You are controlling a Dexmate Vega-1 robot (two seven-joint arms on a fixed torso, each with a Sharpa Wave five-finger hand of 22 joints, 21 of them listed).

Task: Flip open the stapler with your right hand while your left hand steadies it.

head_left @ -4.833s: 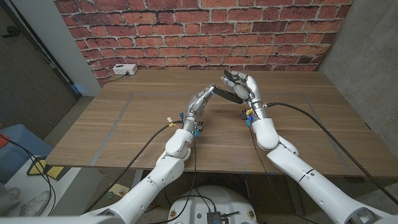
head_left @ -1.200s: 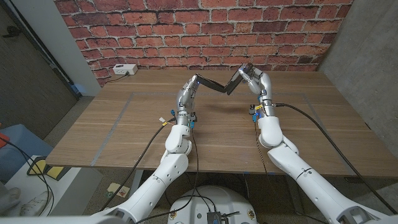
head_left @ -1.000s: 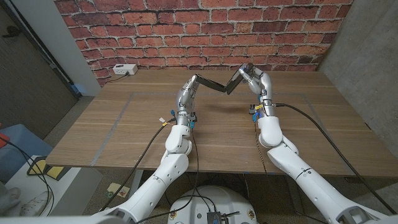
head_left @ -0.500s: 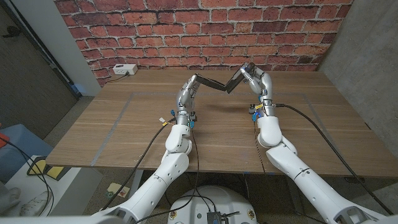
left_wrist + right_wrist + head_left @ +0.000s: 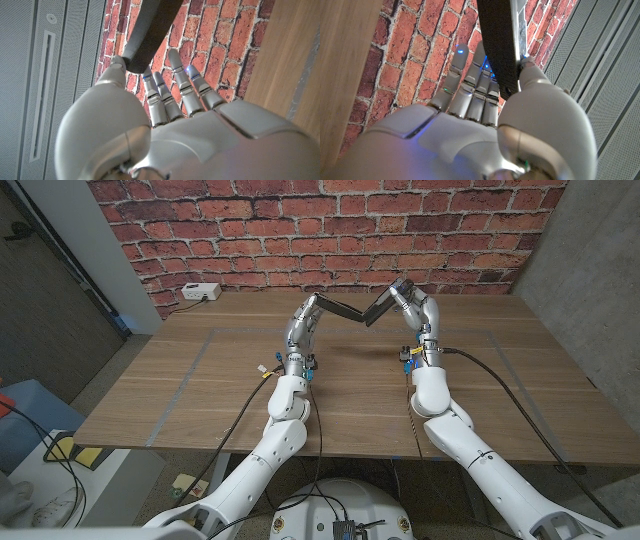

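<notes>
A black stapler (image 5: 341, 310) hangs above the far middle of the wooden table (image 5: 200, 390), swung open into a wide V with its hinge at the low point. My left hand (image 5: 303, 321) grips the end of one half, and my right hand (image 5: 411, 304) grips the end of the other. In the left wrist view the dark stapler half (image 5: 150, 30) is pinched between thumb and fingers of the left hand (image 5: 165, 125). In the right wrist view the other stapler half (image 5: 502, 45), with a metal rail along it, sits against the thumb of the right hand (image 5: 470, 120).
A white box (image 5: 200, 292) sits at the table's back left by the brick wall (image 5: 320, 230). Cables (image 5: 500, 370) trail from both wrists across the table. Grey lines mark a rectangle on the tabletop.
Since 4.8 s ago both hands have risen and moved apart, and the stapler has swung from nearly closed into a wide V. Over the last second it has barely shifted.
</notes>
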